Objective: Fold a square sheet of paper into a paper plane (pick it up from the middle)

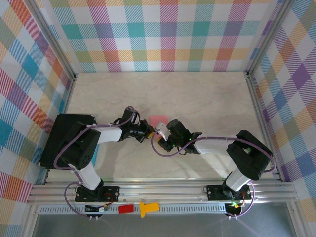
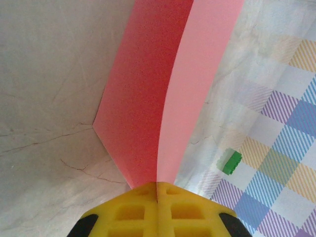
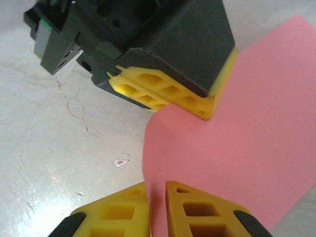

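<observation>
Yellow fingers (image 2: 128, 212) of your left end effector (image 2: 157, 186) are clamped on the square sheet of paper (image 2: 143, 98), bending it at the middle of the counter (image 1: 207, 98). Your right end effector (image 3: 157, 192) straddles its edge, nearly closed; grip unconfirmed. No plane creases show: all folding remains.

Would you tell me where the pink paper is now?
Top view: the pink paper is mid-table, gripped by the left hand, the right hand straddling its edge.
</observation>
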